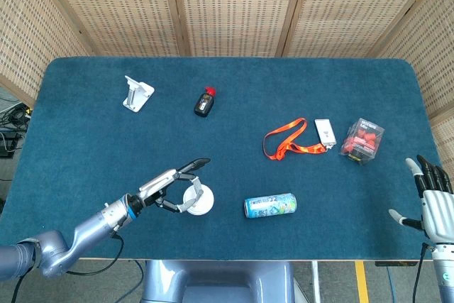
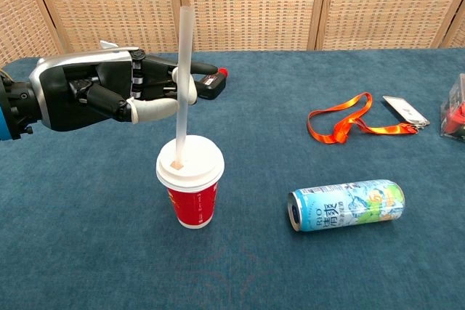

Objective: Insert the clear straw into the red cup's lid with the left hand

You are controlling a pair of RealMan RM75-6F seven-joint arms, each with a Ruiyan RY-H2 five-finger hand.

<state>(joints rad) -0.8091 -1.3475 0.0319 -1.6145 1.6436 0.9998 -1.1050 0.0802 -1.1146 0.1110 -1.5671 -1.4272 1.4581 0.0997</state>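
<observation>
The red cup with a white lid stands upright near the table's front, left of centre; from above the lid shows as a white disc. A clear straw stands in the lid's hole, leaning slightly right at the top. My left hand pinches the straw about halfway up between thumb and a finger, other fingers stretched toward the right; the same left hand shows beside the lid in the head view. My right hand hangs off the table's right front corner, fingers spread, holding nothing.
A drink can lies on its side right of the cup. An orange lanyard with a card, a box of red pieces, a small black bottle and a white bracket lie farther back.
</observation>
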